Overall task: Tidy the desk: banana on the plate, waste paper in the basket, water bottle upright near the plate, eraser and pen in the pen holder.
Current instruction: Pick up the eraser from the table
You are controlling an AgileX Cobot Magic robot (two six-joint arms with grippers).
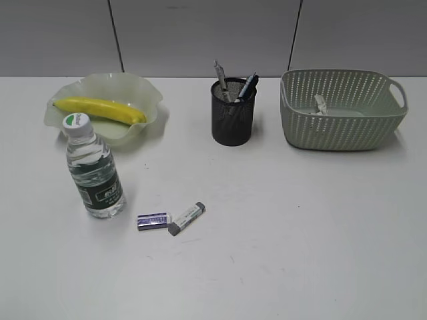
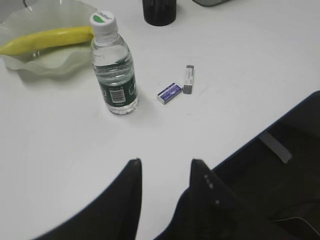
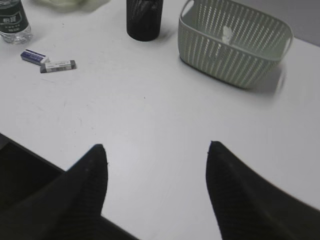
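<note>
Banana (image 1: 100,109) lies in the wavy-rimmed plate (image 1: 148,91), far left of the worktop (image 1: 300,233). Water bottle (image 1: 94,169) upright just in front of the plate. Two erasers (image 1: 154,221) (image 1: 187,218) lie loose on the worktop right of the bottle, ends nearly touching. Pen holder (image 1: 233,113) mid-back, pens (image 1: 221,73) standing in it. Basket (image 1: 343,110) far right, waste paper (image 1: 320,104) inside. Left gripper (image 2: 165,172) jaws apart, holding nothing. Right gripper (image 3: 157,157) jaws wide, holding nothing; both above bare worktop.

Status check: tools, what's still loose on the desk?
Both tools open, empty: left tool, right tool. Two erasers loose beside upright water bottle. Nothing blocking.
</note>
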